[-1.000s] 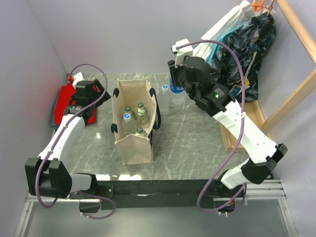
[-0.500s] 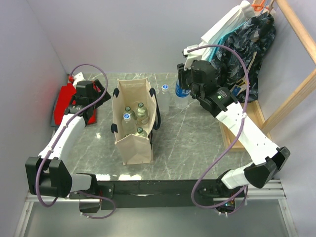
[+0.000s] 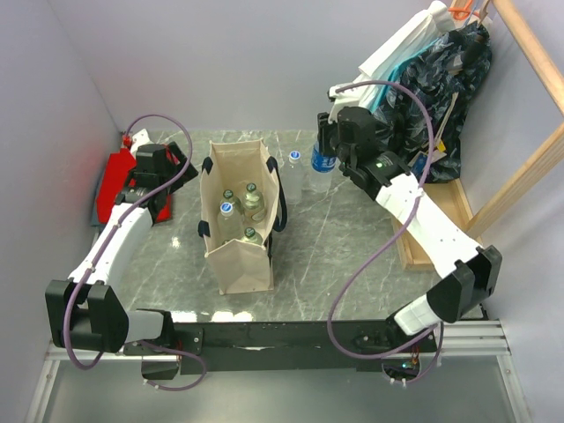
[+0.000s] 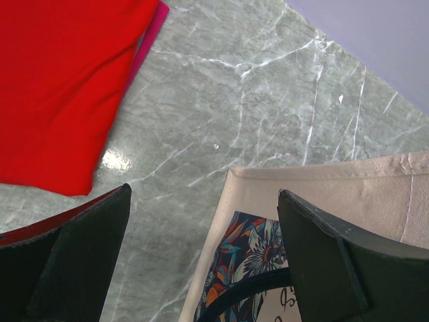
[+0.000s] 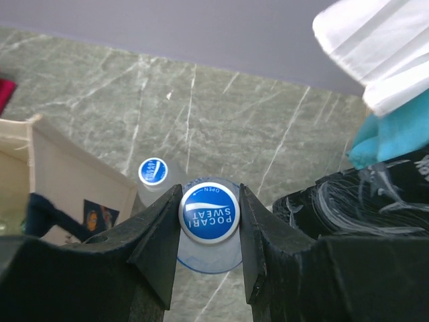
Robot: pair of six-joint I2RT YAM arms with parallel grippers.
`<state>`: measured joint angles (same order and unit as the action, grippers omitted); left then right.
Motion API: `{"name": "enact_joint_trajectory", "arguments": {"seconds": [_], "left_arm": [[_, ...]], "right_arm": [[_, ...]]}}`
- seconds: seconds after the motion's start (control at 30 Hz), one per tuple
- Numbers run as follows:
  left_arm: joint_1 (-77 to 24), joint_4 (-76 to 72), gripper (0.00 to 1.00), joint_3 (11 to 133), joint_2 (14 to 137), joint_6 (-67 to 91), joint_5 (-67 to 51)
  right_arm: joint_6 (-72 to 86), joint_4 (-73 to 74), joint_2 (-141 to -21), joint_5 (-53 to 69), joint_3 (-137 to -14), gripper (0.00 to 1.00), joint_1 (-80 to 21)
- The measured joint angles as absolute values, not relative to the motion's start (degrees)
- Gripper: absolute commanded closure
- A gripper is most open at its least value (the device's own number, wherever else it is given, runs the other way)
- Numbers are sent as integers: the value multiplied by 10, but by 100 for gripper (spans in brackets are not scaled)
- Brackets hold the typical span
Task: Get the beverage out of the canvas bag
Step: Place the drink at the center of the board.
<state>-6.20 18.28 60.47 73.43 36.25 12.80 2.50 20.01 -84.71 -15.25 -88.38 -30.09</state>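
The beige canvas bag (image 3: 240, 257) with navy handles stands open on the marble table, with several capped bottles (image 3: 243, 208) inside. My right gripper (image 5: 209, 196) is shut on the blue cap of a Pocari Sweat bottle (image 5: 209, 212), held upright outside the bag at the back of the table (image 3: 322, 162). I cannot tell if its base touches the table. A second blue-capped bottle (image 3: 294, 167) stands next to the bag, and it also shows in the right wrist view (image 5: 153, 172). My left gripper (image 4: 204, 196) is open and empty, left of the bag's rim (image 4: 322, 184).
A red folded cloth (image 3: 113, 181) lies at the back left, seen also in the left wrist view (image 4: 60, 87). Dark and white garments (image 3: 436, 88) hang at the back right over a wooden frame (image 3: 515, 172). Purple walls close the left and back.
My right gripper has shifted a little to the right with the bottle in it, and its arm has swung. The left arm has not moved.
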Motion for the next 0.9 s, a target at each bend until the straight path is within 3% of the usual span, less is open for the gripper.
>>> {"name": "enact_joint_trajectory", "arguments": {"seconds": [0.9], "left_arm": [[-62, 183, 4, 605, 738, 362, 134]], "right_arm": [[55, 119, -953, -137, -847, 100, -259]]}}
